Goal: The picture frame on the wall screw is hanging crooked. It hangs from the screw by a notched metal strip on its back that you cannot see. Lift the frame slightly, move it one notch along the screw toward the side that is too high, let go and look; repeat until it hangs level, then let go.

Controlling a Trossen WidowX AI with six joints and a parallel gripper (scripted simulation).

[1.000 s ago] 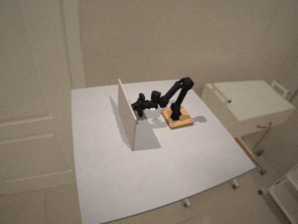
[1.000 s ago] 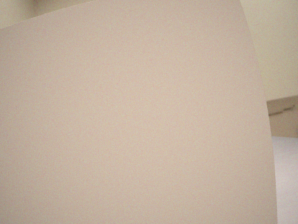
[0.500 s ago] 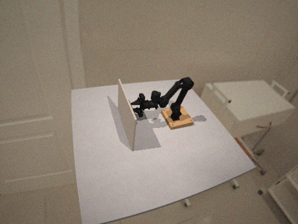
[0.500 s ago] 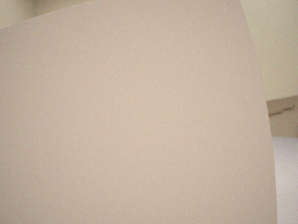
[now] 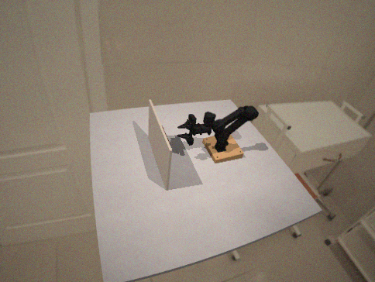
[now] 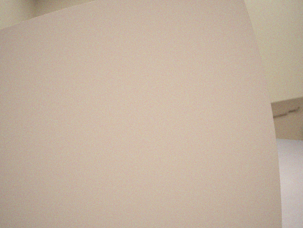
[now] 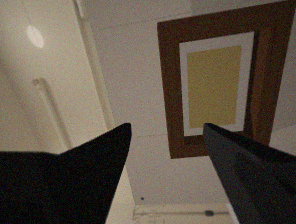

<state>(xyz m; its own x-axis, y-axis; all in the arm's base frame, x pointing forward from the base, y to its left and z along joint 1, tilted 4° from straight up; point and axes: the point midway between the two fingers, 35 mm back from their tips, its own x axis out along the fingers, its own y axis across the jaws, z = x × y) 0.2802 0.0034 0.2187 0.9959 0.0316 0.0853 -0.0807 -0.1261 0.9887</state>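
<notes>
The picture frame is brown, with a white mat and a yellow picture. In the wrist view it is at the upper right, against the pale upright panel. Its top edge rises to the right there, roughly along faint lines on the panel; I cannot tell surely whether it hangs level. The screw and notched strip are hidden. The top view shows only a thin dark sliver of the frame; the exterior view shows the panel's back. My gripper is open and empty, its fingertips in front of the panel and apart from the frame.
The panel stands on a white table. The arm's wooden base is on the table behind the gripper. A white cart stands beyond the table on the right in the top view, and a door is at the left.
</notes>
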